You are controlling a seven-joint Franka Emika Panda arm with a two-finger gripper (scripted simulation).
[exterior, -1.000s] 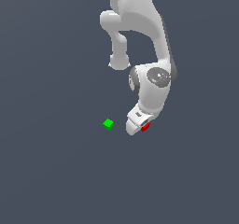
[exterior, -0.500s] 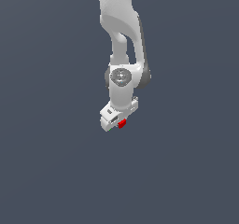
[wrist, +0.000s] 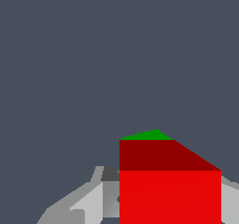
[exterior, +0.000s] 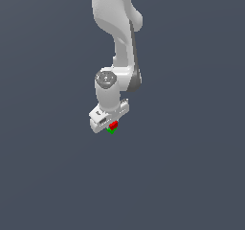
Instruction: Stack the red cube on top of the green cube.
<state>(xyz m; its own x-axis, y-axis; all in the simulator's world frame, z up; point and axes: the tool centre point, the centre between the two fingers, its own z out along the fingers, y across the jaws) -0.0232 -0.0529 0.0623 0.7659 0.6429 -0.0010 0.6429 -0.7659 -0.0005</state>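
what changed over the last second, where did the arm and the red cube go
The gripper carried the red cube toward the exterior view's left, and it now sits directly over the green cube, which shows only as a sliver beneath it. The green cube stayed in place and the red cube stayed gripped.

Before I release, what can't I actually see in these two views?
- Green cube: mostly hidden by the red cube in the wrist view; in the exterior view only a sliver shows.
- Contact between the cubes: too small in the exterior view, so resting or just above, cannot tell.
- Fingers: cut off by the wrist view's edge and blocked by the red cube; the gripper looks clamped, but grip contact is not visible.
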